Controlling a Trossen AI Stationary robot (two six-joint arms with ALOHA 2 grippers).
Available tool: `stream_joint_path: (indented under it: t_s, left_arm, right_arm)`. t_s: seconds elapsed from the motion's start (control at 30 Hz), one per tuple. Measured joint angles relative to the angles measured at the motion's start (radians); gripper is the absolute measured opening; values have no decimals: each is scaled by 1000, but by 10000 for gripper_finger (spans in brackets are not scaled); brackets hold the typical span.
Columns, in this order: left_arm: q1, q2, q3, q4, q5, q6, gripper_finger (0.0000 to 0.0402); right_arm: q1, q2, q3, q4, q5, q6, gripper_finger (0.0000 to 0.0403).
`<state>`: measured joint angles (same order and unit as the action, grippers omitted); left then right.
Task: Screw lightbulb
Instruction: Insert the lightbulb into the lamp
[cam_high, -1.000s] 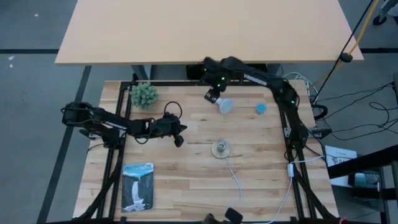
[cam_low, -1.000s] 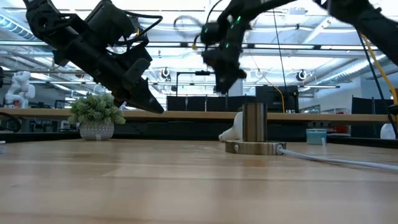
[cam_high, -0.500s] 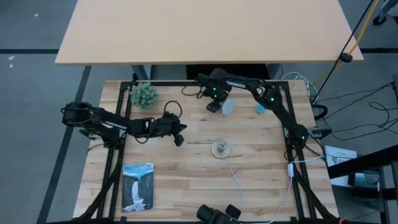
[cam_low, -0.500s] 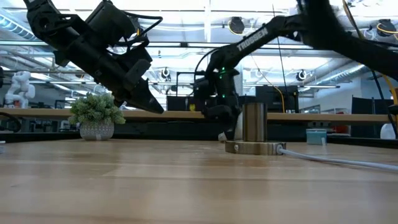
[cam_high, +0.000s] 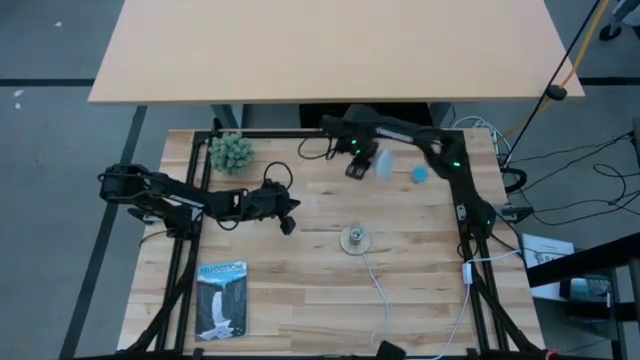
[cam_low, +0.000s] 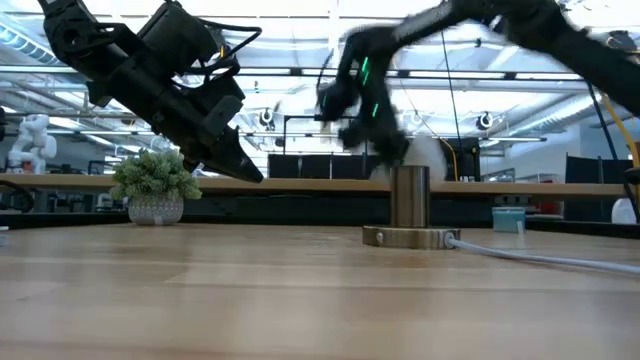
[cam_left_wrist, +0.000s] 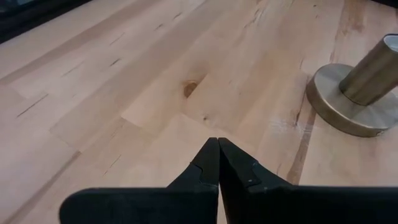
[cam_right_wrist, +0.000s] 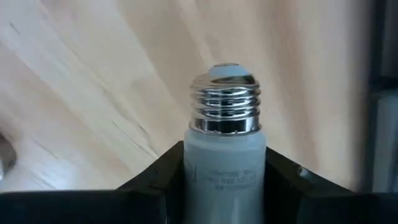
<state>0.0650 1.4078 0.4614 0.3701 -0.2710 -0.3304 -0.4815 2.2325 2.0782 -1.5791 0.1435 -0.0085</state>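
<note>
Above table, right claw (cam_right_wrist: 225, 180) clamping lightbulb (cam_right_wrist: 224, 140)

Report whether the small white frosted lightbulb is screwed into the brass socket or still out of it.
Out. The right gripper holds the small white frosted lightbulb by its body, threads bare; the brass socket stands apart, empty.

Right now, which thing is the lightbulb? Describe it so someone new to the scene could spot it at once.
Look at the far edge of the wooden table, right of the small green plant, where the right gripper hangs. The lightbulb is clamped in its fingers, lifted off the wood. Unlike the small blue cap beside it and the brass socket mid-table, it is white with a silver threaded end.
</note>
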Motion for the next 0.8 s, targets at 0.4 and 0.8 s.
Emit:
stream_joint_path:
  t_s: [0.4,0.8]
  left_arm:
    - [-41,0,0,175,104,-10,0]
    - [-114,0,0,181,107,0,0]
  right_arm:
    - [177,-459,-88,274,-40,167,142]
    - [470,-1003,-967,726,-21,248,142]
